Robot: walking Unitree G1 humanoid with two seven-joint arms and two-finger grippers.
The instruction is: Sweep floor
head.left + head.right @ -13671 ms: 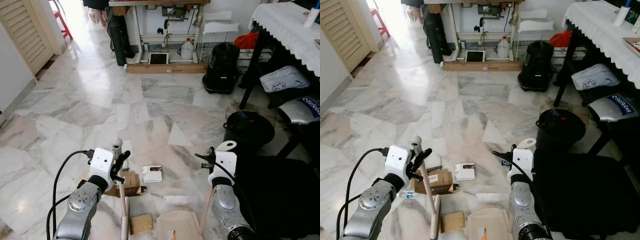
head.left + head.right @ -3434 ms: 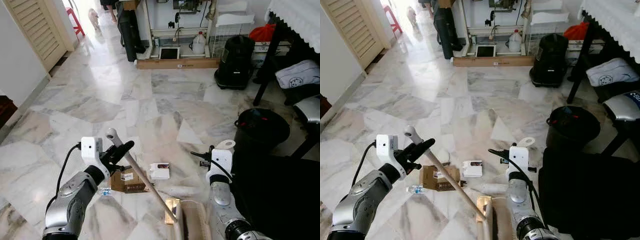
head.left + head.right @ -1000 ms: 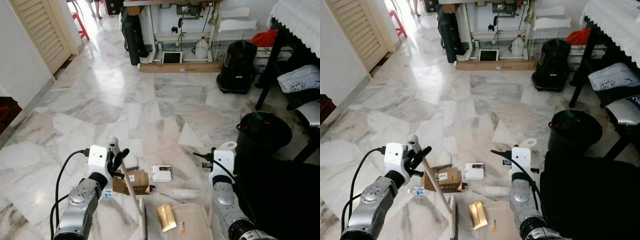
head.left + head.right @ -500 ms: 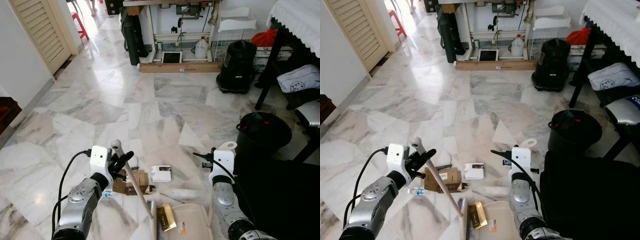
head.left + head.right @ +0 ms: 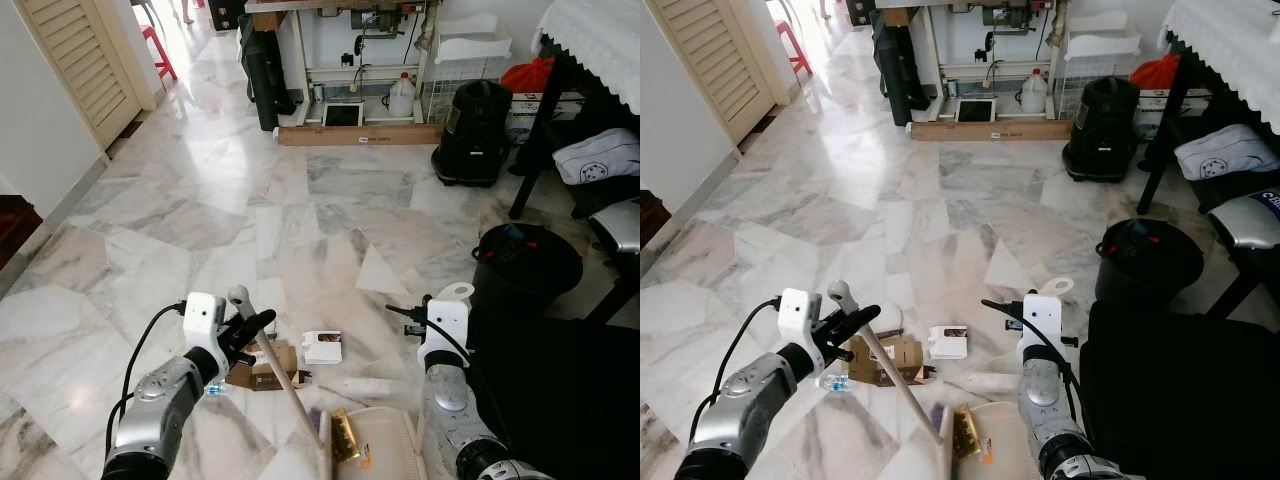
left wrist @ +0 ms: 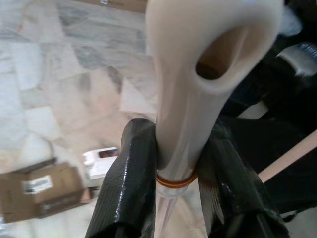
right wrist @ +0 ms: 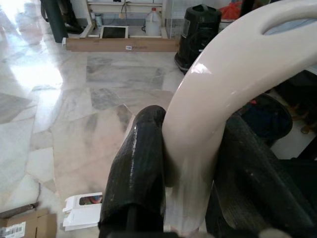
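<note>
**Sweeping litter toward dustpan, marble floor**

Left gripper [image 5: 252,322] clamping narrow on broom handle [image 5: 902,385], fingers [image 6: 134,163] pinching either side just under the pale cap. Holding the stick slanted, down and rightward, probably so the blurred broom head [image 5: 943,440] is dragging debris sideways into the pan. Right gripper [image 5: 1042,296] squeezing tight on dustpan handle [image 7: 218,89], likely bracing the cream dustpan [image 5: 385,450] flat at the robot's feet as a receiver. Gold packet [image 5: 345,437] sitting at the pan's lip, touching or nearly so. Cardboard box [image 5: 262,366], white carton [image 5: 322,348] and small bottle [image 5: 834,381] lying farther out, not yet gathered.
</note>
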